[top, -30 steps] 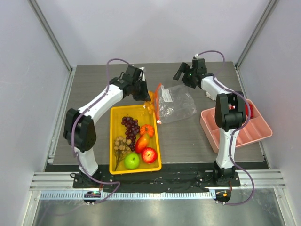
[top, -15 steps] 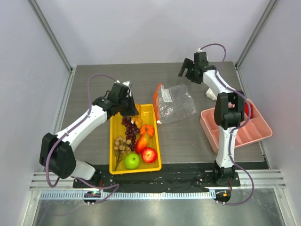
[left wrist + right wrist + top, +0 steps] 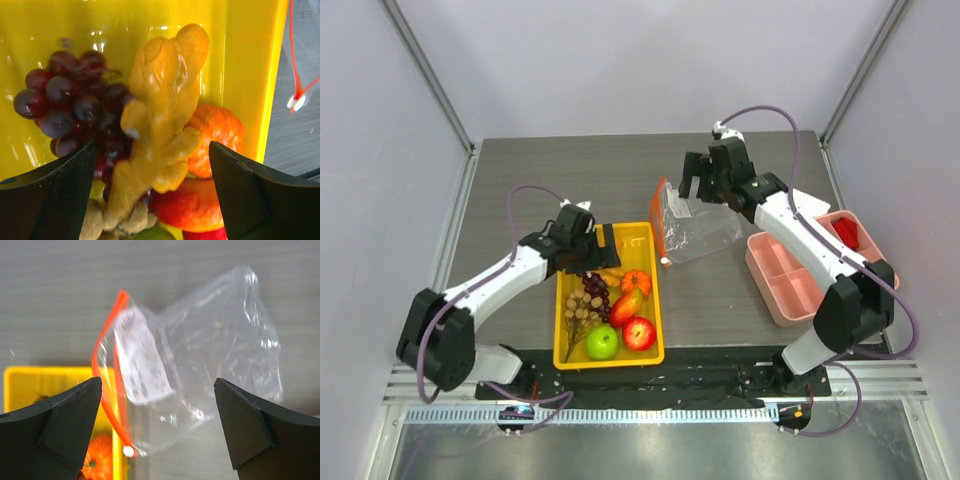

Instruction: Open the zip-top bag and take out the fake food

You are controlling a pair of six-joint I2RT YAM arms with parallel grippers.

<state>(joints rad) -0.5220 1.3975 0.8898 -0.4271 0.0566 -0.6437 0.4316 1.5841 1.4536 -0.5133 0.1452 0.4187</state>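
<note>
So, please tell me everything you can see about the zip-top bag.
The zip-top bag is small, clear, crinkled plastic with an orange-red zip strip along its mouth, which stands slightly open toward the yellow tray. A white label shows through it. It looks empty and lies on the gray table, beside the tray.

My left gripper (image 3: 600, 254) hangs over the near tray (image 3: 558, 320), and the fake food (image 3: 620, 306) lies in it. The zip-top bag (image 3: 700, 228) lies on the table (image 3: 520, 190) just right of that tray, below my right gripper (image 3: 698, 192). A divided tray (image 3: 780, 290) sits farther right.
</note>
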